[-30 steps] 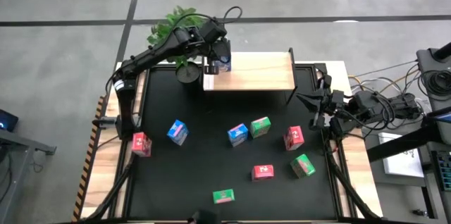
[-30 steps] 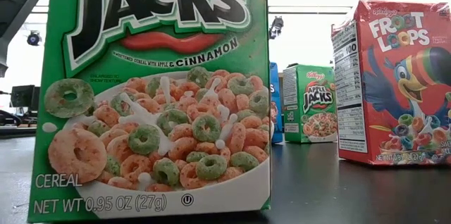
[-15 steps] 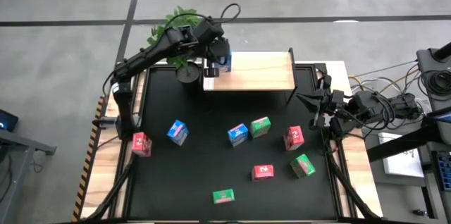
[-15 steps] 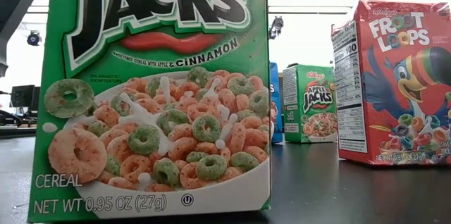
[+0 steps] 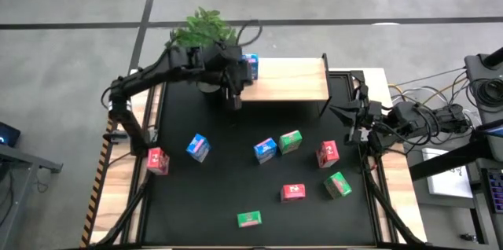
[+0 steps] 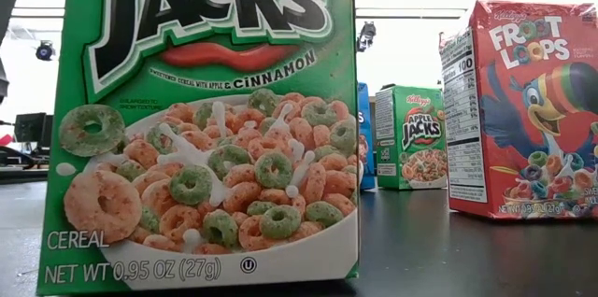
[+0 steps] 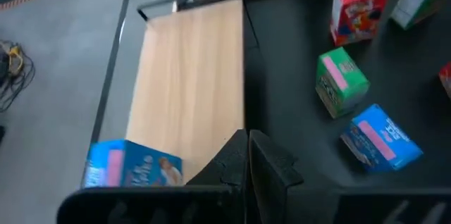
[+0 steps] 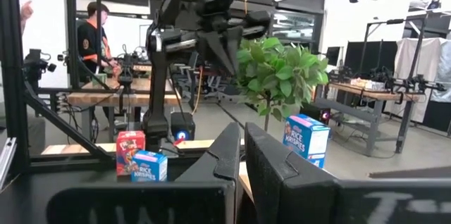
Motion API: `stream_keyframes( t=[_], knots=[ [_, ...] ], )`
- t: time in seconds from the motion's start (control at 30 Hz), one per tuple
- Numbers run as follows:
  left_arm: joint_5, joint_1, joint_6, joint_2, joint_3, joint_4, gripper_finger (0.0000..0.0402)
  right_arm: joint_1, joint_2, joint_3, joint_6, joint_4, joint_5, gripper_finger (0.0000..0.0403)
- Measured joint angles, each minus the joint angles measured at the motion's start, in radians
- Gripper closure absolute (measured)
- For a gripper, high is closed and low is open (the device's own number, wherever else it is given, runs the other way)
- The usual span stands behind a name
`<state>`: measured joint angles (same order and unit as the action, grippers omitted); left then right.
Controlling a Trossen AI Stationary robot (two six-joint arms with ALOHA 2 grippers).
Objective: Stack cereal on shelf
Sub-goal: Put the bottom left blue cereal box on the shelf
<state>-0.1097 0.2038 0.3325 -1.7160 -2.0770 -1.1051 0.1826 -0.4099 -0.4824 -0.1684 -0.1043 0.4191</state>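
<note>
The light wooden shelf (image 5: 287,79) stands at the table's far side. Two blue cereal boxes stand stacked on its left end, also seen as the blue stack (image 7: 130,166) in the left wrist view and the blue stack (image 8: 304,138) in the right wrist view. My left gripper (image 5: 234,97) hangs shut and empty above the shelf's near left corner, apart from the boxes. Several boxes rest on the black mat: red (image 5: 157,159), blue (image 5: 198,147), blue (image 5: 265,149), green (image 5: 290,141), red (image 5: 328,153). My right gripper (image 5: 338,112) waits shut at the right edge.
A potted plant (image 5: 203,30) stands just left of the shelf, behind my left arm. More boxes lie toward the near edge: green (image 5: 338,184), red (image 5: 293,193), green (image 5: 249,218). Free mat lies between shelf and boxes. A person (image 8: 95,34) stands in the room beyond.
My left gripper has drawn back from the blue boxes on the shelf toward the table's near edge, rising a little and turning. The blue boxes stay stacked on the shelf's left end. My right arm has kept still.
</note>
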Motion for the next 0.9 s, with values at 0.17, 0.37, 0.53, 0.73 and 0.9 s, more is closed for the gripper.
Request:
stream_keyframes(
  t=[0.17, 0.37, 0.53, 0.73, 0.9],
  knots=[
    [-0.143, -0.053, -0.069, 0.072, 0.274, 0.181, 0.0402, 0.0, -0.001, 0.0, 0.001, 0.001, 0.0, 0.039],
    [-0.381, -0.065, -0.089, 0.115, 0.613, 0.496, 0.0402, 0.0, -0.005, 0.001, -0.007, 0.011, 0.0, 0.039],
    [-0.464, -0.036, -0.006, 0.109, 0.755, 0.747, 0.0401, 0.0, -0.005, 0.001, -0.017, 0.014, 0.001, 0.039],
    [-0.493, 0.022, 0.021, 0.097, 0.792, 0.826, 0.0401, 0.0, -0.005, 0.001, -0.026, 0.016, 0.001, 0.039],
    [-0.459, 0.071, 0.016, 0.093, 0.794, 0.877, 0.0401, 0.0, -0.005, 0.002, -0.037, 0.018, 0.001, 0.039]
  ],
)
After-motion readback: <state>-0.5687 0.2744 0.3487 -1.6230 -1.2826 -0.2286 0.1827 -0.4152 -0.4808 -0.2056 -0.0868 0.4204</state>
